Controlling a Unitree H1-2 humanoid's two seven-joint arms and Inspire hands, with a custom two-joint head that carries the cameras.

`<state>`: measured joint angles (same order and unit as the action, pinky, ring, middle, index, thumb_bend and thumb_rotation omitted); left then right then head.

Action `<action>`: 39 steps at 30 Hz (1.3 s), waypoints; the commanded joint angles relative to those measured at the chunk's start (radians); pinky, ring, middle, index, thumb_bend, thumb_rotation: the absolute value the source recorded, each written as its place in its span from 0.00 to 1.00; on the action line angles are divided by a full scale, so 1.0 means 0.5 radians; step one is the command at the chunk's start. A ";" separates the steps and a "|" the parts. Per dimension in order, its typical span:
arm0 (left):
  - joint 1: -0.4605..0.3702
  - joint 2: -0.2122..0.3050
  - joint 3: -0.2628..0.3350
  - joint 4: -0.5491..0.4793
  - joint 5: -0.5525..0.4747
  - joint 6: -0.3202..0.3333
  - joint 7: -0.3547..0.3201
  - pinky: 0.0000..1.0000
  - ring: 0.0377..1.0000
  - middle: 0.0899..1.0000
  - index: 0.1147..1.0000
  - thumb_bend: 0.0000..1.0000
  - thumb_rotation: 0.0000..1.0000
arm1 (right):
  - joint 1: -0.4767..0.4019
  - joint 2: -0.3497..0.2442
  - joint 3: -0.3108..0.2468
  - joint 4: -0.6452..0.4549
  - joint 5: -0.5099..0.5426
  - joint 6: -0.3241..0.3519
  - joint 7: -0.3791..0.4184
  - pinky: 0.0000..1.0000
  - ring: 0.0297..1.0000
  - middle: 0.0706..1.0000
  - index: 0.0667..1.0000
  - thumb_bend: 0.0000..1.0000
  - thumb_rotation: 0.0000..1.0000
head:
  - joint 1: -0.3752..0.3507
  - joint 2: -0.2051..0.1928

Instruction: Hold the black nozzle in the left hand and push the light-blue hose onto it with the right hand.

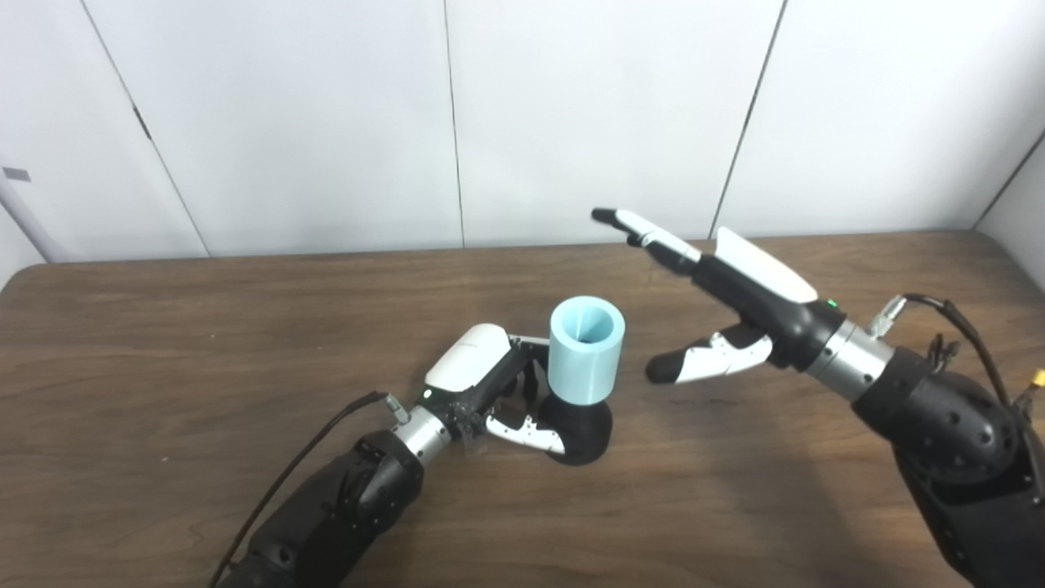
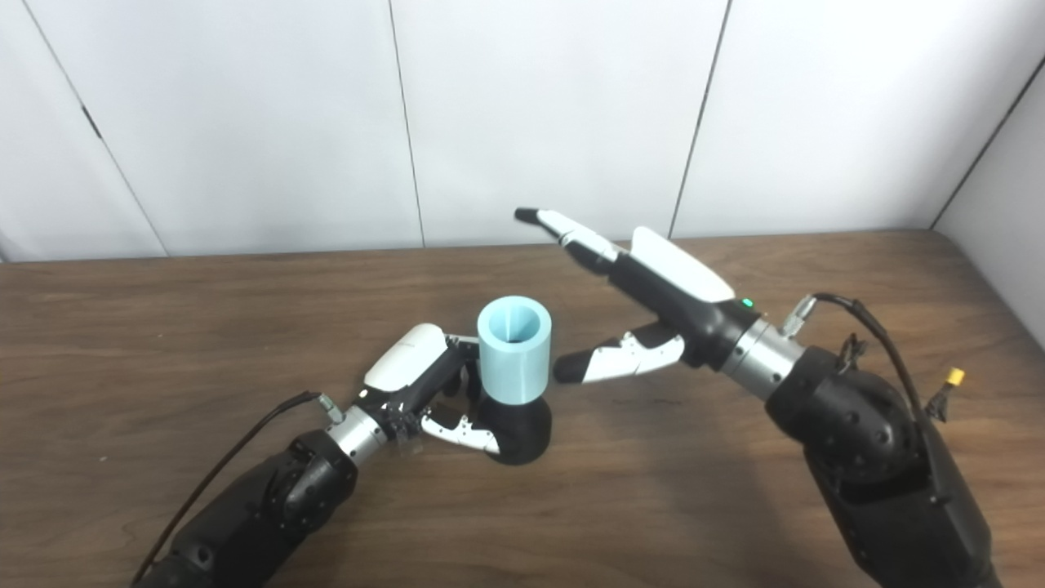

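Observation:
The black nozzle (image 1: 581,431) stands upright on the wooden table (image 1: 163,343), near its middle. A short light-blue hose (image 1: 584,351) sits on top of the nozzle, its open end up. My left hand (image 1: 498,392) is wrapped around the nozzle from the left, thumb across its front base and fingers behind. My right hand (image 1: 718,306) hovers just right of the hose, open, fingers stretched up and left and thumb pointing at the hose. It touches nothing.
White wall panels (image 1: 449,122) stand right behind the table's far edge. Cables hang off both forearms, and a yellow connector (image 1: 1037,380) shows at the right arm.

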<state>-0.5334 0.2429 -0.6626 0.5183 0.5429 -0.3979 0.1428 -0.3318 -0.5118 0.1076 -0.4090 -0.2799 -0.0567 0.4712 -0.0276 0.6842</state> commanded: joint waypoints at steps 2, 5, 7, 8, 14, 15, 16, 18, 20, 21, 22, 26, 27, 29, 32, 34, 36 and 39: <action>0.245 0.058 -0.143 0.227 0.164 0.233 -0.356 0.36 0.37 0.45 0.45 0.50 0.00 | -0.088 -0.058 0.004 -0.075 -0.182 -0.186 -0.062 0.94 0.97 1.00 1.00 0.70 0.98 | 0.002 0.002; 0.248 0.061 -0.140 0.220 0.158 0.226 -0.357 0.37 0.37 0.46 0.45 0.50 0.00 | -0.093 -0.048 0.033 -0.091 -0.250 -0.186 -0.033 0.95 0.98 1.00 1.00 0.72 1.00 | 0.002 0.002; 0.247 0.064 -0.140 0.218 0.162 0.223 -0.355 0.36 0.37 0.46 0.45 0.50 0.00 | -0.094 -0.052 0.057 -0.105 -0.276 -0.182 -0.008 0.95 0.99 1.00 1.00 0.71 0.98 | 0.002 0.002; 0.247 0.065 -0.141 0.220 0.162 0.227 -0.359 0.36 0.37 0.46 0.45 0.50 0.00 | -0.094 -0.055 0.068 -0.104 -0.284 -0.198 -0.004 0.96 0.99 1.00 1.00 0.71 0.98 | 0.002 0.002; 0.247 0.067 -0.138 0.230 0.154 0.230 -0.368 0.36 0.37 0.45 0.46 0.50 0.00 | -0.085 -0.054 0.112 -0.077 -0.335 -0.320 0.000 0.95 1.00 0.99 1.00 0.69 0.97 | 0.004 0.011; 0.246 0.068 -0.139 0.232 0.156 0.220 -0.361 0.36 0.37 0.45 0.46 0.50 0.00 | -0.086 -0.065 0.128 -0.079 -0.344 -0.325 0.026 0.95 1.00 0.99 1.00 0.69 0.97 | 0.006 0.012; 0.245 0.069 -0.140 0.231 0.160 0.216 -0.356 0.35 0.37 0.45 0.46 0.50 0.00 | -0.088 -0.075 0.142 -0.080 -0.359 -0.331 0.050 0.97 1.00 0.99 1.00 0.70 0.99 | 0.007 0.014; 0.243 0.070 -0.142 0.228 0.165 0.217 -0.355 0.35 0.37 0.45 0.46 0.50 0.00 | -0.091 -0.092 0.163 -0.082 -0.389 -0.346 0.085 0.99 1.00 1.00 1.00 0.71 1.00 | 0.007 0.014; 0.242 0.071 -0.142 0.226 0.165 0.219 -0.359 0.36 0.37 0.46 0.46 0.50 0.00 | -0.089 -0.102 0.183 -0.084 -0.411 -0.362 0.113 0.99 1.00 1.00 1.00 0.72 1.00 | 0.005 0.015; 0.243 0.072 -0.142 0.223 0.166 0.222 -0.359 0.36 0.37 0.45 0.46 0.50 0.00 | -0.086 -0.106 0.192 -0.087 -0.417 -0.363 0.134 0.99 1.00 0.99 0.99 0.73 1.00 | 0.001 0.017; 0.243 0.072 -0.142 0.222 0.167 0.221 -0.358 0.36 0.37 0.45 0.46 0.50 0.00 | -0.083 -0.112 0.201 -0.093 -0.420 -0.361 0.156 0.98 1.00 0.99 0.98 0.73 0.99 | 0.001 0.017; 0.247 0.071 -0.136 0.226 0.152 0.219 -0.363 0.36 0.37 0.46 0.46 0.50 0.00 | -0.060 -0.151 0.244 -0.106 -0.423 -0.370 0.222 0.96 0.99 0.96 0.96 0.75 0.96 | 0.002 0.025; 0.248 0.071 -0.136 0.225 0.151 0.220 -0.364 0.36 0.37 0.46 0.46 0.50 0.00 | -0.057 -0.161 0.253 -0.111 -0.428 -0.364 0.235 0.97 0.99 0.96 0.96 0.76 0.96 | 0.002 0.025; 0.250 0.073 -0.135 0.221 0.149 0.216 -0.364 0.36 0.37 0.46 0.46 0.50 0.00 | -0.053 -0.175 0.263 -0.122 -0.426 -0.344 0.253 0.97 0.99 0.95 0.95 0.76 0.96 | 0.003 0.029; 0.252 0.078 -0.138 0.209 0.156 0.214 -0.362 0.36 0.37 0.46 0.45 0.50 0.00 | -0.049 -0.190 0.264 -0.112 -0.420 -0.340 0.247 0.92 0.93 0.90 0.88 0.78 0.94 | 0.007 0.036; 0.255 0.083 -0.140 0.195 0.162 0.221 -0.365 0.35 0.37 0.46 0.46 0.50 0.00 | -0.051 -0.198 0.263 -0.103 -0.409 -0.341 0.242 0.89 0.89 0.86 0.84 0.77 0.93 | 0.008 0.041; 0.258 0.087 -0.139 0.183 0.159 0.234 -0.377 0.35 0.37 0.45 0.46 0.50 0.00 | -0.059 -0.202 0.267 -0.094 -0.406 -0.344 0.241 0.88 0.89 0.86 0.84 0.77 0.93 | 0.004 0.043; 0.262 0.090 -0.135 0.177 0.149 0.230 -0.383 0.35 0.37 0.45 0.46 0.50 0.00 | -0.078 -0.214 0.293 -0.087 -0.435 -0.330 0.274 0.88 0.89 0.85 0.81 0.77 0.92 | 0.002 0.048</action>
<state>-0.5332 0.2412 -0.6632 0.5144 0.5429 -0.3979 0.1389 -0.3646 -0.5720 0.2285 -0.4412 -0.4953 -0.2032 0.5469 -0.0261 0.7072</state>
